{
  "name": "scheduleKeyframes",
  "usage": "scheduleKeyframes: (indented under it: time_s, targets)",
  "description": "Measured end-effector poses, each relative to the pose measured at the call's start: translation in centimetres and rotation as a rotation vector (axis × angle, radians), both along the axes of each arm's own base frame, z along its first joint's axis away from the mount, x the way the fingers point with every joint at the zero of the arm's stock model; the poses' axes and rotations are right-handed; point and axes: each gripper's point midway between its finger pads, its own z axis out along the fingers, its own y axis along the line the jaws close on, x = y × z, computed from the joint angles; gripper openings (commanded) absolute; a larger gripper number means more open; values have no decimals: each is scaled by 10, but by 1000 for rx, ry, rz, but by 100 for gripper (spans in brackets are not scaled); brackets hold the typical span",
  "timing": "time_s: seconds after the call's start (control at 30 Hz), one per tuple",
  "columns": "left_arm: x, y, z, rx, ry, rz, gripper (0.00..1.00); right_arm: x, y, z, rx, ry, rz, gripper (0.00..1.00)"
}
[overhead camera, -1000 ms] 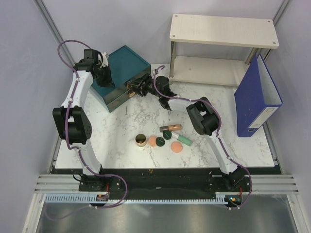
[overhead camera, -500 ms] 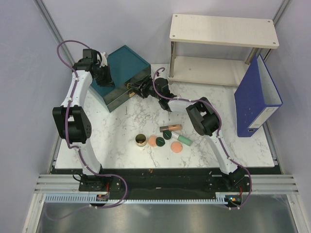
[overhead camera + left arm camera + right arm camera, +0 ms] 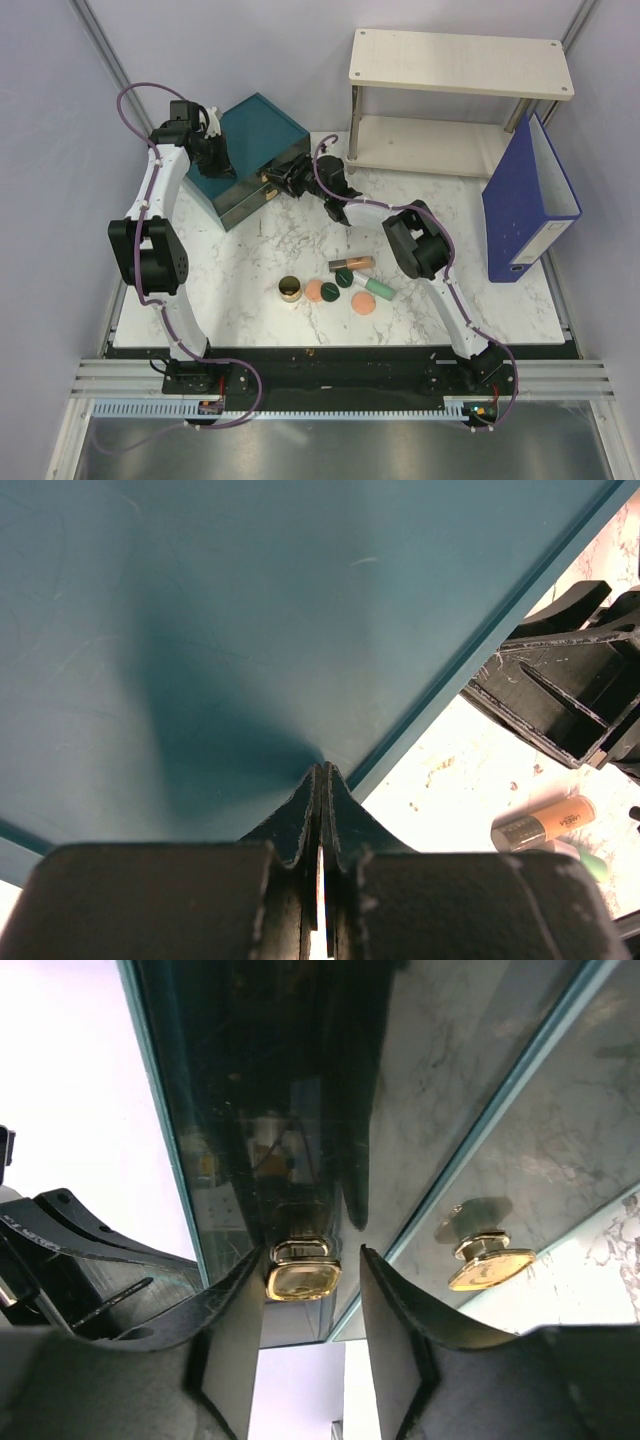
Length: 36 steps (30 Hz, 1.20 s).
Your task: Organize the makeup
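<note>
Makeup [image 3: 344, 278] sits loose in one cluster on the near-middle of the counter [image 3: 250, 250], well apart from the teal drawer box [image 3: 258, 140] at back left. Nothing's in a drawer yet, so my read is you're at the drawer-opening step, early in the job. Shelf [image 3: 460, 65] and blue binder [image 3: 525, 200] on the right are out of play. The box sits on smooth marble and would likely slide with a pull. That looks like why your left gripper [image 3: 322, 780] is parked on its lid, fully closed on nothing, tips pressed down as a brace. Your right gripper [image 3: 308, 1260] is up against the clear drawer front, jaws partly open either side of the gold knob [image 3: 302, 1272]. One finger looks to touch it and the other shows a gap, so it's not clamped. The second knob [image 3: 487, 1260] is just beside, outside the jaws. Close fully before you pull or it may slip off. Small stuff waiting, packed close together: gold-lidded jar [image 3: 290, 289], peach discs [image 3: 363, 303], green compacts [image 3: 329, 291], copper-tipped tube [image 3: 351, 263], mint tube [image 3: 377, 288].
</note>
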Motion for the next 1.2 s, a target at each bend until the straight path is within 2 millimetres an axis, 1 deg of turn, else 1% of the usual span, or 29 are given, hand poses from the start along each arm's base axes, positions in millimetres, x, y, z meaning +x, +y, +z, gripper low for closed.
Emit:
scheduleKeyframes:
  time_s: [0.07,0.13,0.17,0.2,0.23,0.27,0.5,0.6,0.83,1.2]
  targets:
    - [1,0,0,-1,0,0,2,0,1,1,-1,0,1,44]
    - [1,0,0,-2,0,-1,2,0,1,2,1,0,4,33]
    - [1,0,0,-3,0,-1,2,0,2,4,4,-2,6,24]
    - [1,0,0,-4,0,-2,2,0,2,3,0,0,7,8]
    - [2,0,0,-4,1,-2,2,-1,2,2,-1,8,11,2]
    - [2,-1,0,-6,0,-3,2,-2,3,1,-1,13,19,0]
    - [4,-2,0,-18,4,-8,2,-3,2,-2,-1,5,27,0]
    - [4,-2,-1,-18,7,-7,2,-6,-2,-2,7,-4,15,0]
    - [5,-2,-3,-21,14,-2,2,-29,-26,-2,-14,27,34,0]
    - [5,-1,-3,-20,18,14,2,-82,-70,-1,-84,70,71,0]
